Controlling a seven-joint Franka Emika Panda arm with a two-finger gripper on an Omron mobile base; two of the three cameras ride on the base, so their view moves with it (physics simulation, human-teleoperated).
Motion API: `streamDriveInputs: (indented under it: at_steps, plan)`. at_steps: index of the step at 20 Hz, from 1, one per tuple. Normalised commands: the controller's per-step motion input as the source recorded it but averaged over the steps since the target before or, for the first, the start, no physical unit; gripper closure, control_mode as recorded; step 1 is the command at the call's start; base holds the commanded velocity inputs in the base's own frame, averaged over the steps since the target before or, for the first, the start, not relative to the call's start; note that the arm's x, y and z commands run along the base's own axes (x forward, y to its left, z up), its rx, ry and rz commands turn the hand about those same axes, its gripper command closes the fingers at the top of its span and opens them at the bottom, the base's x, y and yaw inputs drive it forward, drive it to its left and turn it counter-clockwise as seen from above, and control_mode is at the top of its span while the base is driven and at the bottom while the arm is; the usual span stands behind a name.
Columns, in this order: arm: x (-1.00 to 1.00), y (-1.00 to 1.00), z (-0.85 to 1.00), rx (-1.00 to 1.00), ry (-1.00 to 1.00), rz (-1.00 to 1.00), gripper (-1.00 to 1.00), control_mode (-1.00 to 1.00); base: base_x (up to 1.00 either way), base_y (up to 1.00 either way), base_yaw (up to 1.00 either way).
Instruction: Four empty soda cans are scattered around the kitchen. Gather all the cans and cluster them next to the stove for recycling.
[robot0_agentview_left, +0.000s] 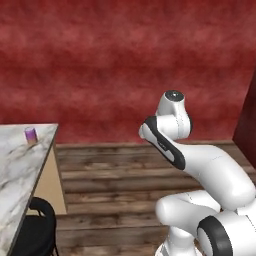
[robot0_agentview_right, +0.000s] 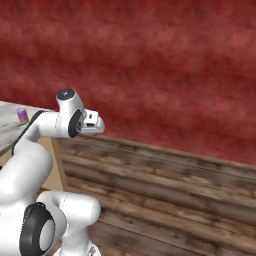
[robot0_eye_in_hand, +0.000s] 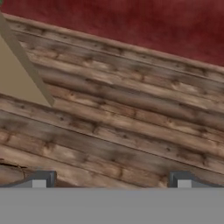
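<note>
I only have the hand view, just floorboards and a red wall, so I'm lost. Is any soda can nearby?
Observer: Yes, one purple soda can stands upright near the far corner of a marble table, left of the arm.
Operator: Is the end effector near it?
Observer: No, the end effector hangs over bare floor, clear of the table's edge.
Operator: Anything by the table?
Observer: A black chair sits tucked against its near side.

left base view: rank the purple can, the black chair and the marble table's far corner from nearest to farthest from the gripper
The gripper sits hidden behind the wrist, so this is judged from the wrist.
1. marble table's far corner, left of the arm
2. purple can, on the table near that corner
3. black chair, low at the left, too close to the can to rank firmly
</note>
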Motion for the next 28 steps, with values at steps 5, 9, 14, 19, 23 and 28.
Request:
streamDriveInputs:
  at_steps: [5,9,14,19,23,28]
  plan:
    - [0.00,0.00,0.00,0.00,0.00,0.00,-1.00,1.00,0.59,-0.24,0.07]
    - [0.00,0.00,0.00,0.00,0.00,0.00,-1.00,1.00,0.58,-0.23,0.11]
    - [0.00,0.00,0.00,0.00,0.00,0.00,-1.00,1.00,0.55,-0.23,0.15]
    - [0.00,0.00,0.00,0.00,0.00,0.00,-1.00,1.00,0.54,-0.22,0.18]
    - [0.00,0.00,0.00,0.00,0.00,0.00,-1.00,1.00,0.53,-0.19,0.24]
    - [0.00,0.00,0.00,0.00,0.00,0.00,-1.00,1.00,0.44,-0.15,0.40]
